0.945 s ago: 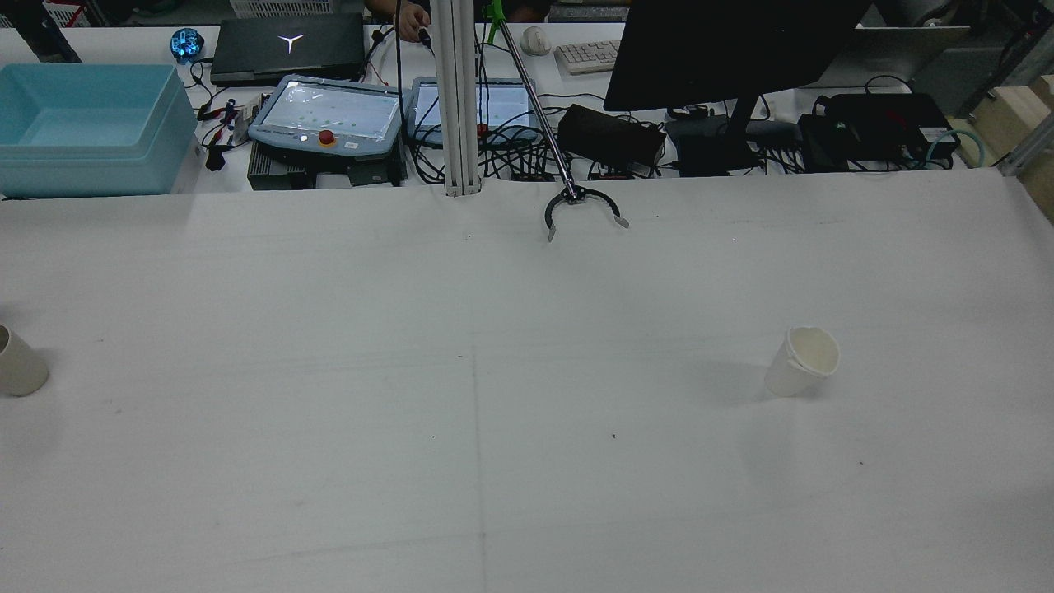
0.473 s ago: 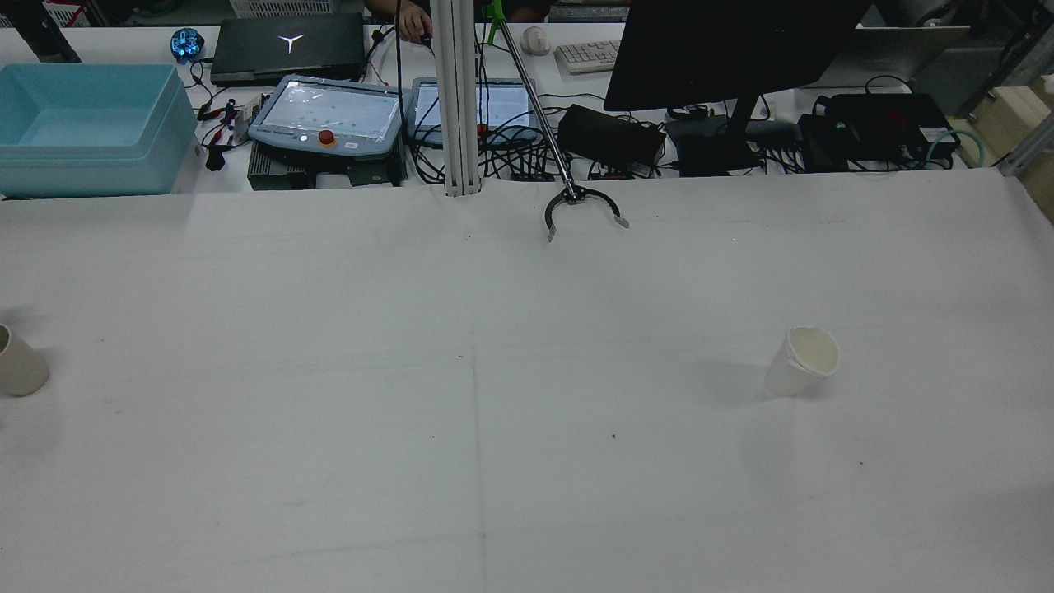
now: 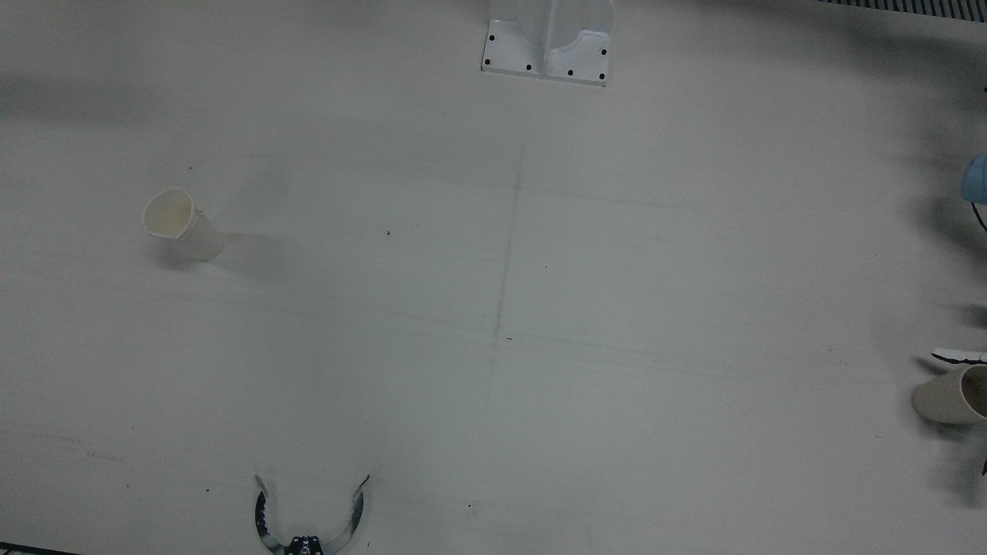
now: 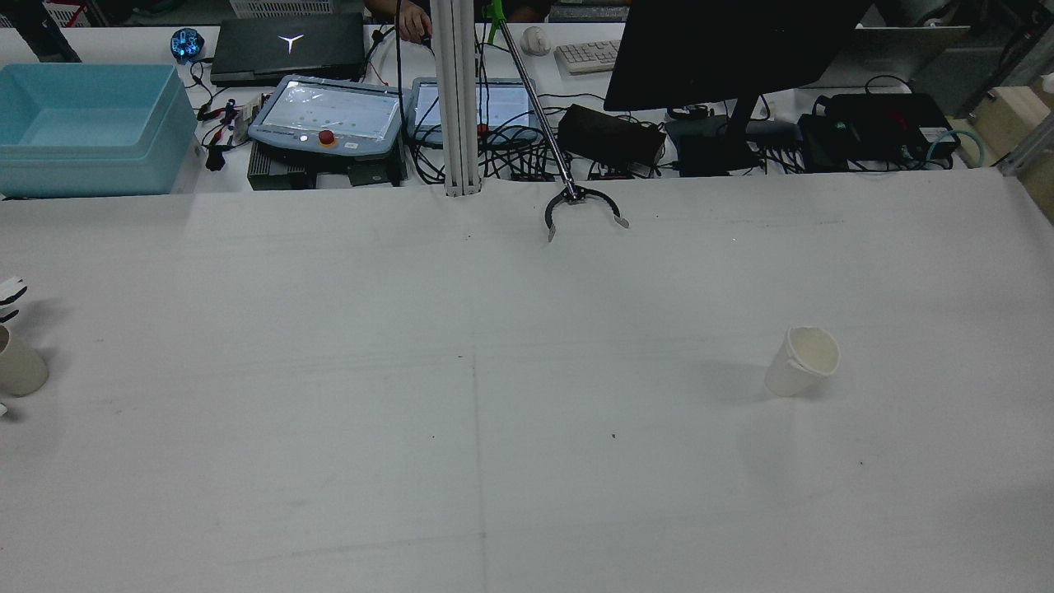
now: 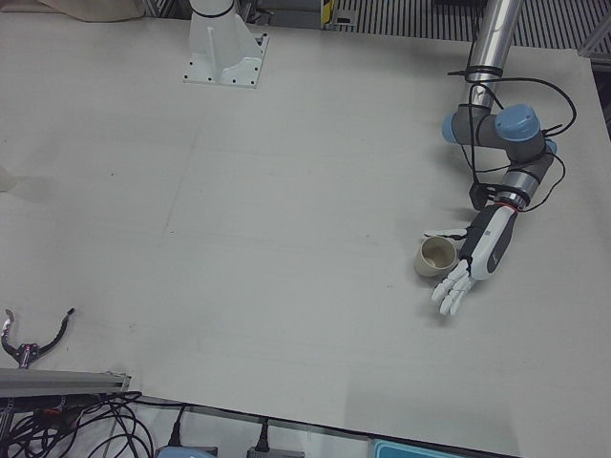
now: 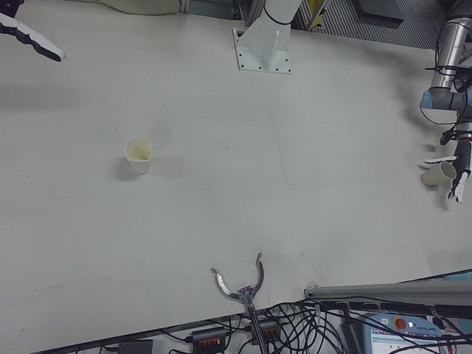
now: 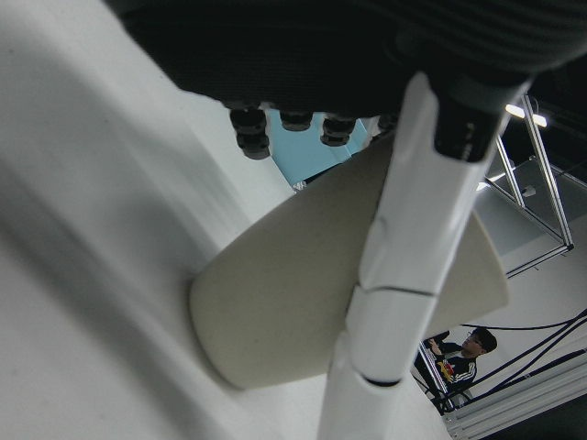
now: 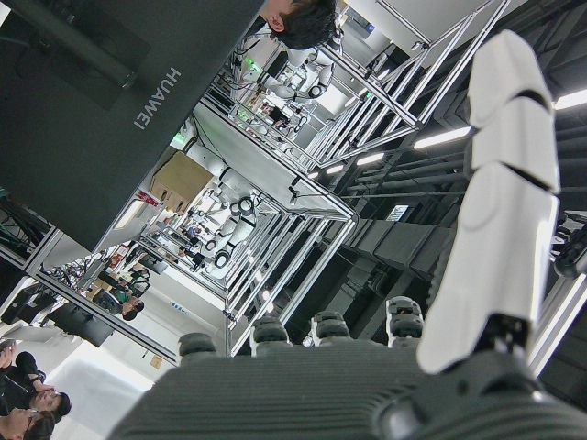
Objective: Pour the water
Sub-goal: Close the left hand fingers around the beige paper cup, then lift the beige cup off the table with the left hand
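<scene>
A beige paper cup stands at the far left of the table, near its edge. My left hand is open right beside it, fingers stretched out flat past the cup. In the right-front view the cup sits between the thumb and the other fingers. In the left hand view the cup lies close to the palm, with one finger across it. A white paper cup stands upright on the right half. My right hand hovers open, high and far off from that cup.
A black reacher-grabber tool lies at the operators' edge of the table. The arm pedestal base is bolted at the robot's side. A blue bin, tablets, cables and a monitor sit beyond the table.
My left hand's fingertips have come into the rear view at the left edge, beside the beige cup. Both cups stay put.
</scene>
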Robot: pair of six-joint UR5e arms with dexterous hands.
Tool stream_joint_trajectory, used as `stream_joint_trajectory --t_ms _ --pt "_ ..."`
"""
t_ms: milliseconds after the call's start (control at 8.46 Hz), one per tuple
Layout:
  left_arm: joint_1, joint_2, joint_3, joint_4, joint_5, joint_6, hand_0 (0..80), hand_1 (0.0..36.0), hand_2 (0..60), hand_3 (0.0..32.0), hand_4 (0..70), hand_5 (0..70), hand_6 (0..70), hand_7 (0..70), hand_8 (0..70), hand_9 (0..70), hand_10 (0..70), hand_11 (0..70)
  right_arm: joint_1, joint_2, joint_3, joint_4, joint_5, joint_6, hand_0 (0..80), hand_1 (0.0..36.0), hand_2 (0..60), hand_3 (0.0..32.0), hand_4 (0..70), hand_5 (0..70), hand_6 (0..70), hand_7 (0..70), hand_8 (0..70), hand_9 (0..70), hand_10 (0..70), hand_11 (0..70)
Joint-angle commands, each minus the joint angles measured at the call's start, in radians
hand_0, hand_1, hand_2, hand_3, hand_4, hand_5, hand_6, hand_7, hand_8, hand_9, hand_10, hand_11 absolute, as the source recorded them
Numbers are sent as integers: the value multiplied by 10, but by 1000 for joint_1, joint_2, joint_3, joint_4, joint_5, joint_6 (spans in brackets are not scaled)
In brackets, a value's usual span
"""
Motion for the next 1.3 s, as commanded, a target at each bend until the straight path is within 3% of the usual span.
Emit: stream_joint_trajectory --t_ms 0,355,473,591,709,827,945,1064,1182 --pt "3 -17 14 5 8 -8 800 305 0 0 197 0 30 42 16 2 42 109 -2 0 -2 0 -1 -5 514 206 140 152 0 68 41 46 39 23 0 0" --pt "3 -9 15 11 12 -34 800 238 0 0 209 0 27 41 9 0 37 95 -8 0 -6 0 2 -6 509 203 142 150 0 68 42 43 41 27 0 0" --pt "3 -7 15 13 12 -34 800 257 0 0 209 0 28 42 12 0 41 102 -10 2 -6 0 2 -5 510 203 143 152 0 68 42 43 42 27 0 0" --pt "3 -6 15 13 14 -34 800 237 0 0 224 0 30 45 12 0 41 99 -8 0 -8 0 2 -5 508 199 136 154 0 67 41 42 43 27 0 0" --pt "3 -6 12 17 14 -34 800 286 0 0 242 0 41 57 20 4 49 116 -8 2 -6 0 2 -5 507 199 133 154 0 66 40 39 42 27 0 0" --pt "3 -4 10 21 14 -36 800 330 0 0 313 0 50 66 23 5 62 138 -8 2 -6 0 4 -5 506 197 132 150 0 66 40 40 42 27 0 0" --pt "3 -7 12 28 14 -46 800 360 0 0 354 39 50 67 29 9 67 150 -8 0 -6 0 4 -5 505 195 133 150 0 65 39 37 43 28 0 0" --pt "3 -9 12 31 14 -47 800 360 0 0 365 382 46 66 31 8 68 150 -8 2 -6 0 4 -5 503 193 131 152 0 65 39 39 43 28 0 0" --pt "5 -12 12 37 15 -48 800 360 0 0 389 549 41 61 32 6 68 149 -10 2 -6 0 4 -5 502 190 128 150 0 64 40 39 43 28 0 0"
